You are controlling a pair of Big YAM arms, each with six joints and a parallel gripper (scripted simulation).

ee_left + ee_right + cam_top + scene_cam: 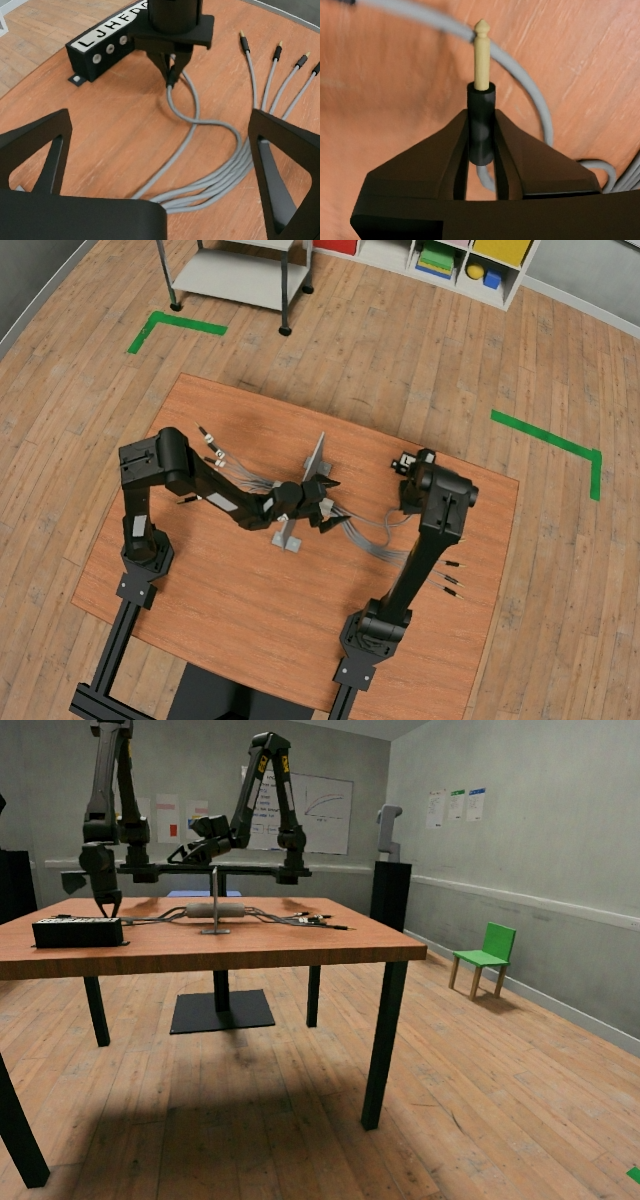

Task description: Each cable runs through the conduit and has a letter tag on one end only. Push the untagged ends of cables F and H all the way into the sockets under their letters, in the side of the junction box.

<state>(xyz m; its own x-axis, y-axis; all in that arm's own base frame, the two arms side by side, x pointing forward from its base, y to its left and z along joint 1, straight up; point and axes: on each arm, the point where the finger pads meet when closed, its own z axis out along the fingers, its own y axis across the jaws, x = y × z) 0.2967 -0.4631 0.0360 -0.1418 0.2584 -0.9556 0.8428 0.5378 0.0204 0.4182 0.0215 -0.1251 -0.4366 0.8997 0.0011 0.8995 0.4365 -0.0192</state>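
Note:
The black junction box (110,36) lies on the table, with a white letter strip on top and sockets in its side; it also shows in the exterior view (77,931). My right gripper (172,80) (105,901) is shut on a cable plug (480,94) whose gold tip points out past the fingers. It hangs just above the table, near the box's side. I cannot tell which cable this plug belongs to. My left gripper (341,500) is open and empty above the conduit (214,910). Four loose untagged plugs (452,578) lie to the right. The tagged ends (211,446) lie at the far left.
A grey upright plate (312,467) on a foot stands across the conduit. The grey cables (200,180) fan out and loop over the table between the conduit and the box. In the top view the right arm (439,508) covers most of the box.

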